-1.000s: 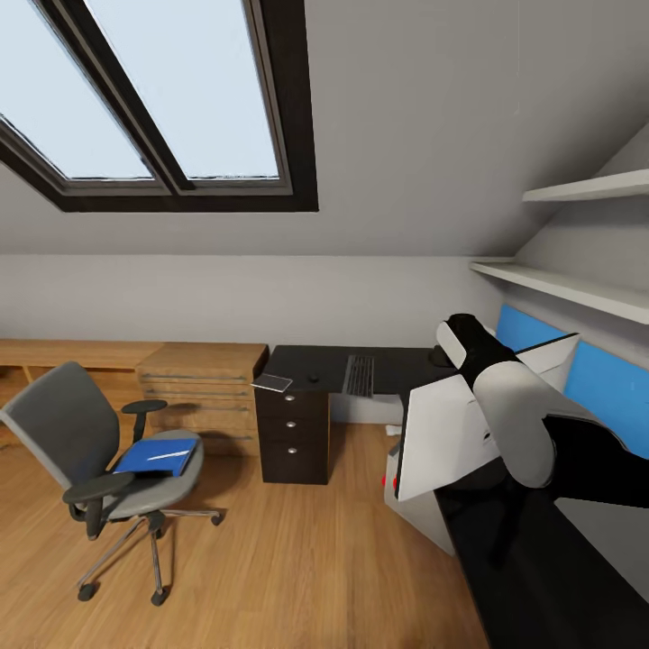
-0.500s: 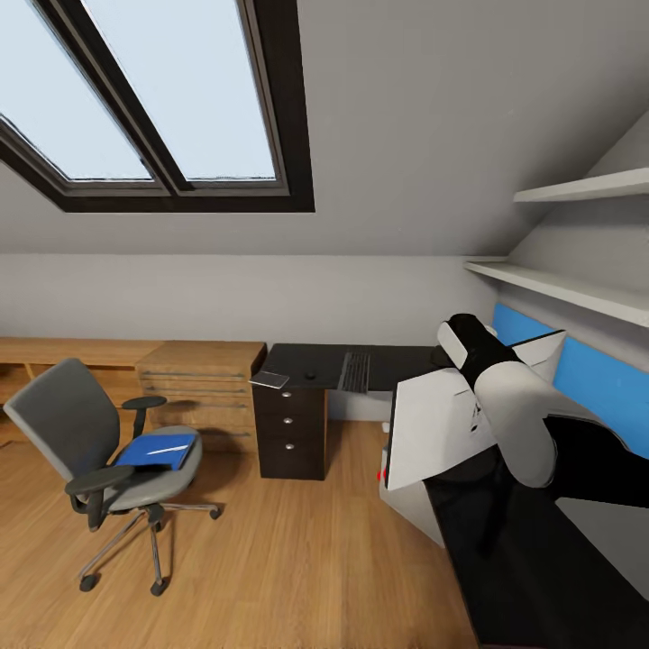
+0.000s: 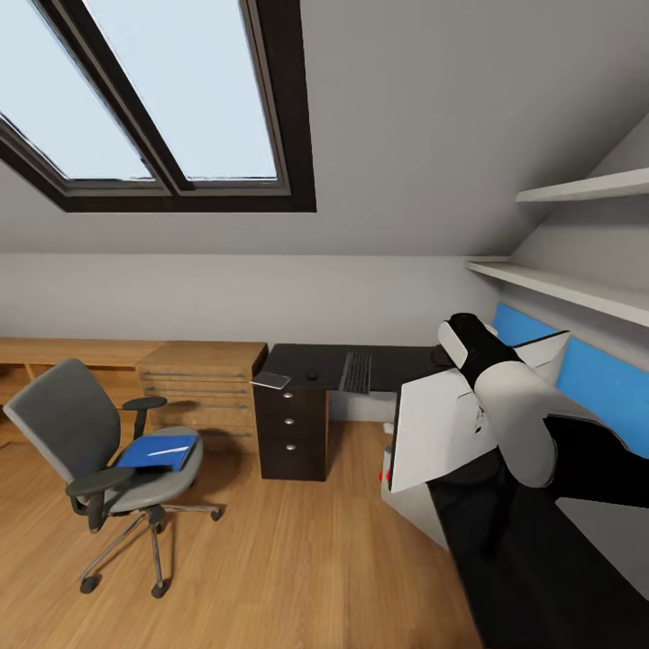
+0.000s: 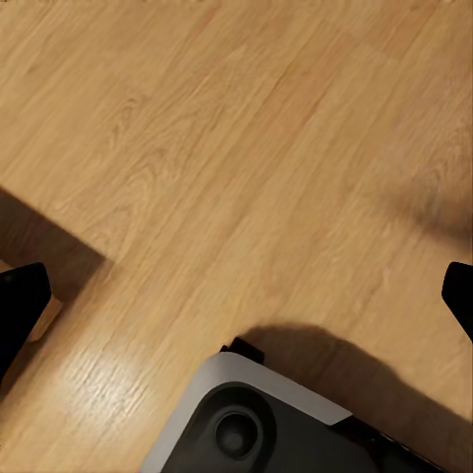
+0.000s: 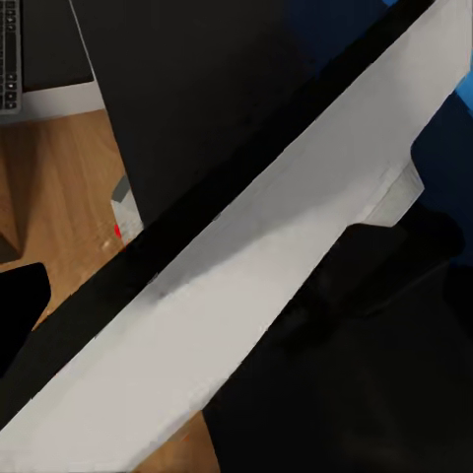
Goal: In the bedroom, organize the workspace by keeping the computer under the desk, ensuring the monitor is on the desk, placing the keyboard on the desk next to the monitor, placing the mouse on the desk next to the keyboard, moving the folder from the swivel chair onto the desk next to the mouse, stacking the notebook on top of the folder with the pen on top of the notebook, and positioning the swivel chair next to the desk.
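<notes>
Monitor tilted over the desk, folder on the chair

Monitor (image 3: 442,431) leans steeply above the glossy black desk (image 3: 397,365) at the head view's right, its pale back toward the camera and a small red spot on the computer case behind its lower corner. Against half a second ago the whole picture has slid a touch, so the camera moved; the things keep their places. The right arm (image 3: 509,406) crosses in front of the screen. In the right wrist view the monitor's pale edge (image 5: 276,256) runs diagonally, with the keyboard (image 5: 10,59) at one corner; whether the right jaws grip anything I cannot tell. The left wrist view looks down at wooden floor (image 4: 227,148) and the robot's grey base (image 4: 246,424), the left gripper's fingertips (image 4: 20,305) standing wide apart and empty.

On the desk's far wing lie the keyboard (image 3: 357,371), the mouse (image 3: 311,375) and the grey notebook (image 3: 269,381) at the corner, over the dark drawers. The swivel chair (image 3: 99,451) stands well apart on the floor, carrying the blue folder (image 3: 155,452) with the white pen (image 3: 169,450) on it. A wooden cabinet (image 3: 203,388) sits just beside the desk.
</notes>
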{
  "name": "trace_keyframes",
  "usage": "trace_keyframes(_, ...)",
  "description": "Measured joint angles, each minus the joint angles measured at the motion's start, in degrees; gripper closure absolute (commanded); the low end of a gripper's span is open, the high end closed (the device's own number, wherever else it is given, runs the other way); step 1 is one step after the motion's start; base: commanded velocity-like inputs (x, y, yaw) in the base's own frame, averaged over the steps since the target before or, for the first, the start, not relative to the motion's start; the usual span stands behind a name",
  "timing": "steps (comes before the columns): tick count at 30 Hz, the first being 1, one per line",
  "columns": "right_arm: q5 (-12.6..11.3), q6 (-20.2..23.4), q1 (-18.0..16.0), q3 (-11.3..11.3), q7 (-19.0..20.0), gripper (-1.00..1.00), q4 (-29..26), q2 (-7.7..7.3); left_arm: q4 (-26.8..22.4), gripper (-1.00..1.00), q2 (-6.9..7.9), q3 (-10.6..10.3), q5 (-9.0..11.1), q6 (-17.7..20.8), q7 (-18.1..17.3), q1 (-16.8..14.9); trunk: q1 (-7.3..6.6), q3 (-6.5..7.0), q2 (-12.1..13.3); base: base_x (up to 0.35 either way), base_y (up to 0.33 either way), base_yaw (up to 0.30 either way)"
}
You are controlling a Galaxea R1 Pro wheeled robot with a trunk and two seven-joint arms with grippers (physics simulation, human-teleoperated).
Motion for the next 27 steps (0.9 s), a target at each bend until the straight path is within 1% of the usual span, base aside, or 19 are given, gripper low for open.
trace_keyframes(5,0.06,-0.01,-0.01,0.0,0.02,-1.0,-0.12,-0.05,0.01,-1.0,0.0,-0.03,0.02,0.03,-0.02,0.0,0.02,0.0,-0.01,0.064,0.045,0.0)
trace_keyframes(27,0.0,-0.01,0.43,0.0,-0.24,-1.0,0.76,-0.09,0.01,-1.0,0.0,-0.03,0.02,0.06,-0.01,0.0,0.02,0.0,-0.01,0.001,0.001,0.0)
